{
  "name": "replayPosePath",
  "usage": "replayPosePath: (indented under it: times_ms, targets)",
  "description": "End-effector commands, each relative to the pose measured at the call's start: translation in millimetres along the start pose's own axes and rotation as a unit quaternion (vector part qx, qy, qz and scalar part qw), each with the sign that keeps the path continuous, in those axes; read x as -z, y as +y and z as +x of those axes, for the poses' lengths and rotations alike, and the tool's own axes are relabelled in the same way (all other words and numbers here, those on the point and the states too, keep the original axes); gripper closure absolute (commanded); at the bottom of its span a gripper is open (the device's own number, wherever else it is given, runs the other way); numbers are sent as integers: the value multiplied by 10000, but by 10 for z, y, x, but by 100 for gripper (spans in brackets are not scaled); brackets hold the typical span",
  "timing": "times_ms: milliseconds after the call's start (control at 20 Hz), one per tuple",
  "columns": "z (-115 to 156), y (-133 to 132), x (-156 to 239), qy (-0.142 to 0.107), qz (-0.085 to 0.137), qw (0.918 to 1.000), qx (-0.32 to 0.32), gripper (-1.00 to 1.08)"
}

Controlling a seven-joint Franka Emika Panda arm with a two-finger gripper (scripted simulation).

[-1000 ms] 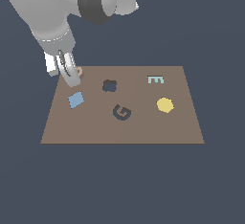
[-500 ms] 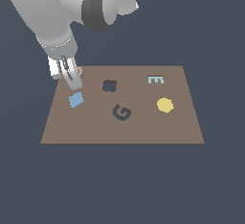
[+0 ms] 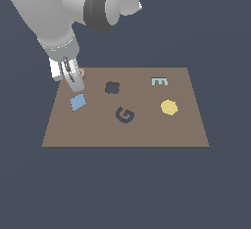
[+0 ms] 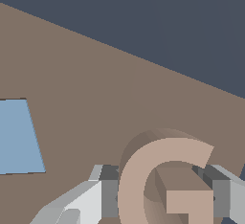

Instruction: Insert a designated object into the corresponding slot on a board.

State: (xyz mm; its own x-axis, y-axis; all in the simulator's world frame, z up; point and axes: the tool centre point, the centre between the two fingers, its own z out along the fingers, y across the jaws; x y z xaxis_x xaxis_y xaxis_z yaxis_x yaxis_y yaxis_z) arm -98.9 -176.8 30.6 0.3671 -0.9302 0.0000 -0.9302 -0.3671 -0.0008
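Note:
The tan-pink G piece lies on the brown board at its far corner on the exterior view's left, mostly hidden there behind my fingers; only a tan sliver shows. My gripper is down at the board, and in the wrist view it has a finger pad touching each side of the G. The dark navy G-shaped slot is near the board's middle, well apart from the gripper.
A blue diamond lies just in front of the gripper and also shows in the wrist view. A dark rounded cross cutout, a teal E piece and a yellow hexagon-like piece are on the board.
The gripper has come down onto the board's far corner on the exterior view's left, and its fingers now stand closer together around the G piece.

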Motion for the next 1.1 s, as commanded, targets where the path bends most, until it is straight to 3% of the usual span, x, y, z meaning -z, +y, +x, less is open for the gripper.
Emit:
replayPosePath:
  times_ms: [0,500,1050]
  targets:
    - [-1,-1,-1,0,0,10000,-2,108]
    - [-125,-92,6,0,0,9996,-290,108]
    - [-461,-410,26,1,2,9934,-1145,108]
